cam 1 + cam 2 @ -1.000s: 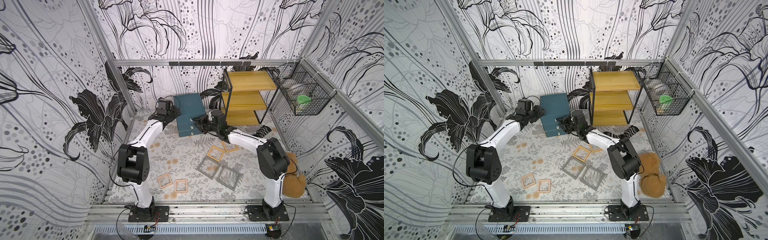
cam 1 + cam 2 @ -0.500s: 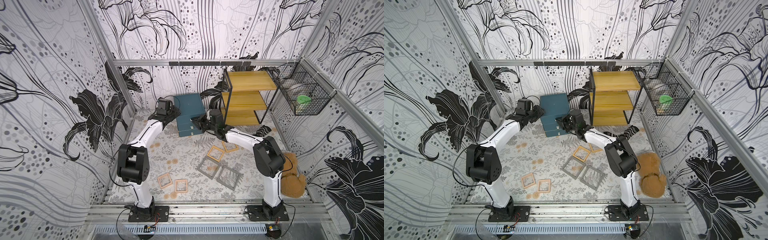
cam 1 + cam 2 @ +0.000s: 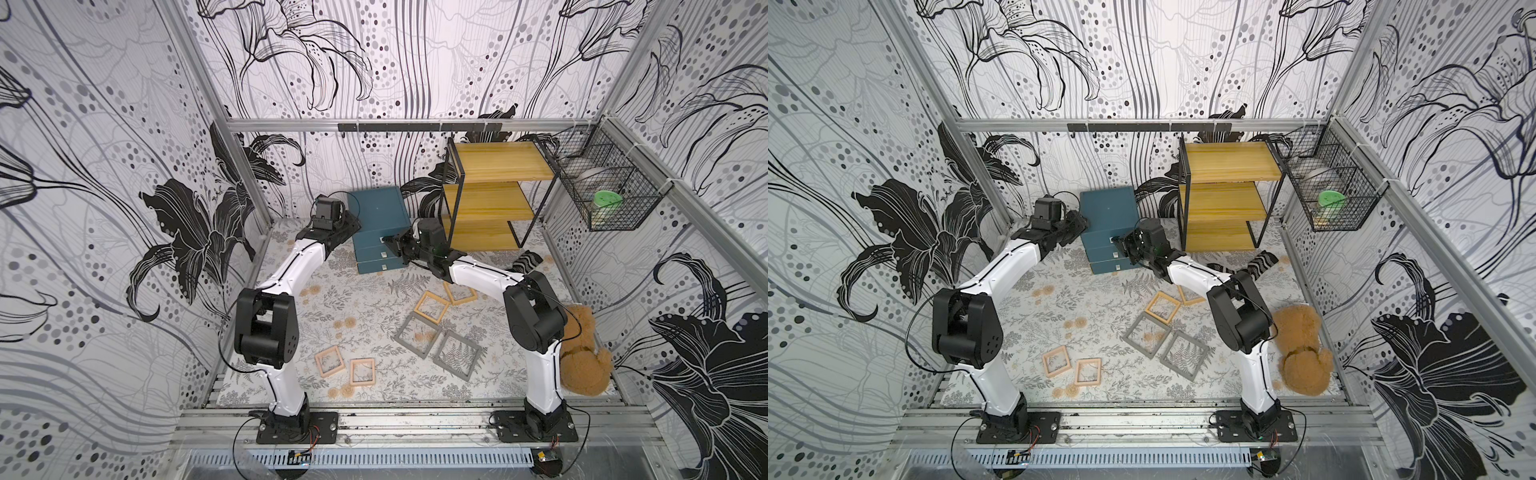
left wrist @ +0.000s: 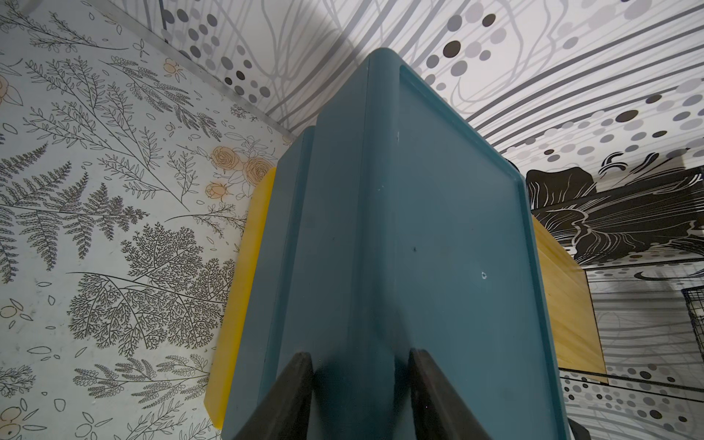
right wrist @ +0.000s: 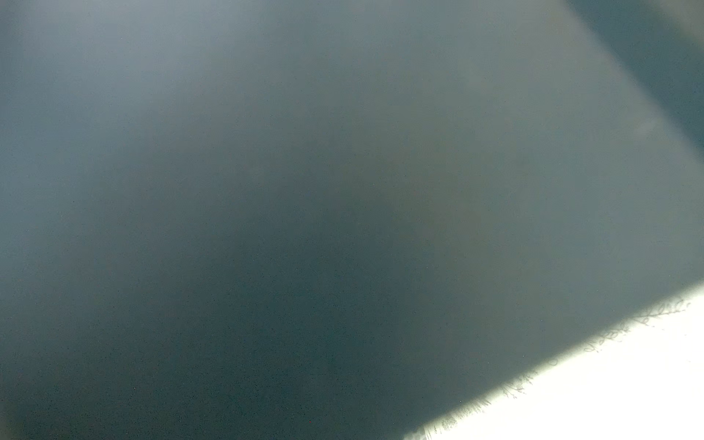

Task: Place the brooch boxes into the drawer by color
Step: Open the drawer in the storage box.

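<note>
Teal plastic up close: right end effector point(image 3: 388, 246) closed at the top knob point(image 3: 381, 240) of the drawer point(image 3: 376, 216), grip unconfirmed; left end effector point(image 4: 360, 358) clamps its upper side edge. We'd pull straight out from its front, where brooch boxes point(image 3: 431, 308) wait on the table point(image 3: 340, 299).

The drawer point(image 5: 343, 228) fills nearly the whole frame as a dark teal-grey surface, too close to be sharp. It is palest toward the upper left of the frame and darkest around the centre and lower middle. A darker teal band cuts across the upper right corner, its soft edge slanting down toward the right edge. In the lower right corner shows a bright, washed-out wedge of desk point(image 5: 628, 381), meeting the teal along a slanted line. Faint dark print marks lie along that border. Blur hides any surface detail.
</note>
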### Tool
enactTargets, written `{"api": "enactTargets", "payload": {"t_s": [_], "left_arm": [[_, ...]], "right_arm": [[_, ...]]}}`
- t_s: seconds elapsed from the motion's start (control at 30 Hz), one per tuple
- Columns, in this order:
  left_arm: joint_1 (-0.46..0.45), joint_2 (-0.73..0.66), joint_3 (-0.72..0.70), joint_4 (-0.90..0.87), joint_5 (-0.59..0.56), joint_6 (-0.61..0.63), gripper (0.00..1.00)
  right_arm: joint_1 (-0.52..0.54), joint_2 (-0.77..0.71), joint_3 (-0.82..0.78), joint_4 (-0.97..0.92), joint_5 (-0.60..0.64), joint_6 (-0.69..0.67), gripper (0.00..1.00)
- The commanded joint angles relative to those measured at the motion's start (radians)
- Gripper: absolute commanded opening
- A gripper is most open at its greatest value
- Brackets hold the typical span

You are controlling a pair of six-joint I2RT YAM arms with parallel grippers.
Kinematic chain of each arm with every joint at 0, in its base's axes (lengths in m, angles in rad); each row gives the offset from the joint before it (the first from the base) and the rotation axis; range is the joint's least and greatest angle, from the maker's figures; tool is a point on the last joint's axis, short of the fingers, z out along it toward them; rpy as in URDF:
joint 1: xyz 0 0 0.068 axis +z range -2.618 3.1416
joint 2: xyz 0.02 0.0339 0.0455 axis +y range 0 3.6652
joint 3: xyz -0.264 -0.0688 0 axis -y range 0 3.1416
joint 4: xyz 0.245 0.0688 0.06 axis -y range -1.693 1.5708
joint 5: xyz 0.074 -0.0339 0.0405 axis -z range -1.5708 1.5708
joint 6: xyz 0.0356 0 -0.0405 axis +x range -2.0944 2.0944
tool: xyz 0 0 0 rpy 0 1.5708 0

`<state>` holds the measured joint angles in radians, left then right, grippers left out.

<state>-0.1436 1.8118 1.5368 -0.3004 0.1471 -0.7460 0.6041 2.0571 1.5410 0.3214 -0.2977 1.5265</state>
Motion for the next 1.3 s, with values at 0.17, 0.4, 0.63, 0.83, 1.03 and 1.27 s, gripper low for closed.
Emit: {"api": "enactTargets", "payload": {"t_s": [0.17,0.4,0.63,0.83,1.03,1.27], "left_arm": [[0.004,0.033,0.023,-0.006,0.014,-0.005,0.45],[0.004,0.037,0.031,-0.009,0.015,-0.006,0.45],[0.004,0.045,0.029,0.000,0.020,-0.015,0.45],[0.005,0.052,0.036,0.004,0.026,-0.025,0.44],[0.004,0.055,0.037,0.007,0.029,-0.030,0.44],[0.005,0.058,0.042,0.007,0.030,-0.035,0.43]], "right_arm": [[0.015,-0.039,-0.021,-0.038,0.024,0.019,0.00],[0.025,-0.106,-0.100,-0.052,0.028,0.038,0.00],[0.040,-0.184,-0.187,-0.076,0.033,0.063,0.00],[0.057,-0.245,-0.243,-0.126,0.032,0.078,0.00],[0.077,-0.300,-0.288,-0.175,0.031,0.101,0.00],[0.085,-0.348,-0.329,-0.232,0.034,0.110,0.00]]}}
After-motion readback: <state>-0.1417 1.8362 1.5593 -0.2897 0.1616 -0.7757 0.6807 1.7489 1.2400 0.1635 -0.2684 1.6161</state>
